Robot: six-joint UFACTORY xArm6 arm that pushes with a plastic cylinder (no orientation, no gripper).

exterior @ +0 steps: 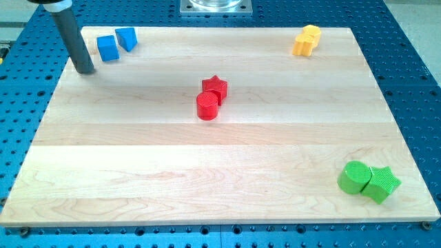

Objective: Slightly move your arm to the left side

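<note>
My tip [85, 69] rests on the wooden board [138, 172] near its top left corner. The dark rod rises from it toward the view's top left. Just to the right of the tip sits a blue cube [107, 47], touching a second blue block [127, 38] of wedge-like shape. The tip stands apart from the blue cube, a little below and left of it. A red star [215, 87] and a red cylinder [207, 105] touch each other at the board's middle.
Two yellow blocks [306, 40] sit together near the top right corner. A green cylinder [354, 177] and a green star [381, 183] touch at the bottom right corner. A blue perforated table [413, 62] surrounds the board.
</note>
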